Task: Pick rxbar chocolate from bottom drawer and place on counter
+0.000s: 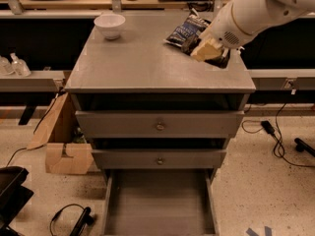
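My gripper (205, 50) hangs low over the right rear part of the grey counter (142, 65), right beside the dark blue snack bag (184, 29). Its pale fingers are shut on a small dark flat piece that I take for the rxbar chocolate (187, 44); most of it is hidden by the fingers. The bottom drawer (160, 200) stands pulled out below the cabinet, and its grey floor is bare. The white arm comes in from the top right.
A white bowl (109, 25) stands at the counter's back left. Two drawer fronts with knobs (160, 126) are closed. A cardboard box (64, 144) sits left of the cabinet. Cables lie on the floor at the right (275, 136). Small bottles (15, 65) stand on a left ledge.
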Motion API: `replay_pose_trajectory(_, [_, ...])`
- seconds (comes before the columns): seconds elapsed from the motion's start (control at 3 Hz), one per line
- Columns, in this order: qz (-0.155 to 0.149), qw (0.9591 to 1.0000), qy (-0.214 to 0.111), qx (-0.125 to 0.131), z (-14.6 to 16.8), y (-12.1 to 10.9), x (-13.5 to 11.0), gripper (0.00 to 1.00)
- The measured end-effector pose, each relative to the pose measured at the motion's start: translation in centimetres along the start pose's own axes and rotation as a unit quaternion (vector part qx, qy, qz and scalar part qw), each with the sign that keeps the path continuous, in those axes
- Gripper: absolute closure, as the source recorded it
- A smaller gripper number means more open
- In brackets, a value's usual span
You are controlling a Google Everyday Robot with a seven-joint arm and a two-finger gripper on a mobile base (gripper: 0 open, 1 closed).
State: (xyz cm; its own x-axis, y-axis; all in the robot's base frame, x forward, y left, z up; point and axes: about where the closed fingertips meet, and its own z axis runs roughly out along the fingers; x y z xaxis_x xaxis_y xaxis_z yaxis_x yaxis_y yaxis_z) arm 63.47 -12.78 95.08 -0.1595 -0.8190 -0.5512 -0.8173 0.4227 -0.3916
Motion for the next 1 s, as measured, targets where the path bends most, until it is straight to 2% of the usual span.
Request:
replay_pose_trajectory(0.33, [0.031, 0.9985, -0.029, 0.035, 1.0, -7.0, 1.7, 1.0])
replay_pose_trajectory(0.67, [0.057, 0.9971, -0.044, 0.023, 4.0, -9.7, 3.6, 1.0])
replay_pose_trajectory(1.0, [0.056, 0.9971, -0.046, 0.022, 4.6, -9.9, 3.4, 0.74])
